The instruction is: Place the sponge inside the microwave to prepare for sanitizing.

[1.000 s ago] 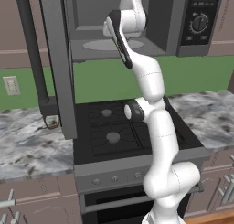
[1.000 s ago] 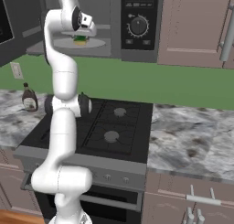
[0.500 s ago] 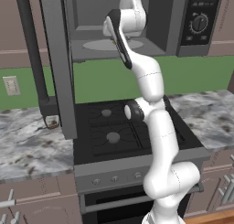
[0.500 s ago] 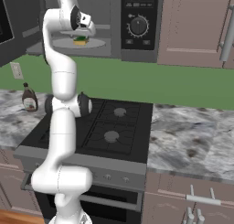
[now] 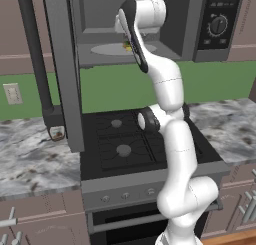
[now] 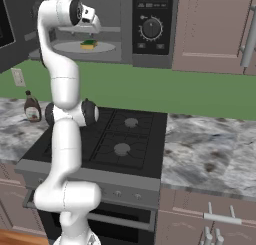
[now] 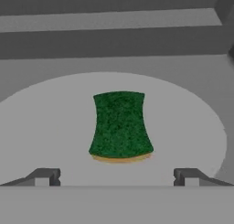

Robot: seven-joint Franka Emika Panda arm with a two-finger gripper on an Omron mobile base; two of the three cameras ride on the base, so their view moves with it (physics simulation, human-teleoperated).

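The sponge [image 7: 121,125] lies flat, green side up, on the round plate [image 7: 45,127] inside the microwave [image 6: 150,24]. In the right base view the sponge [image 6: 89,44] rests near the plate's middle, just below my gripper [image 6: 94,31]. My gripper [image 7: 116,176] is open, its two fingertips spread wide to either side of the sponge and clear of it, with nothing between them. From the left base view a sliver of the sponge [image 5: 128,47] peeks out behind my arm. The microwave door [image 5: 60,64] stands swung open to the left.
A black stove [image 6: 120,139] with burners sits on the counter below the microwave. A brown bottle [image 6: 32,107] stands on the marble counter left of the stove. The open door's long handle [image 5: 35,54] hangs at the left. Cabinets flank the microwave.
The jaws have spread a little wider and the hand has drawn slightly up and back from the sponge, which stays on the plate.
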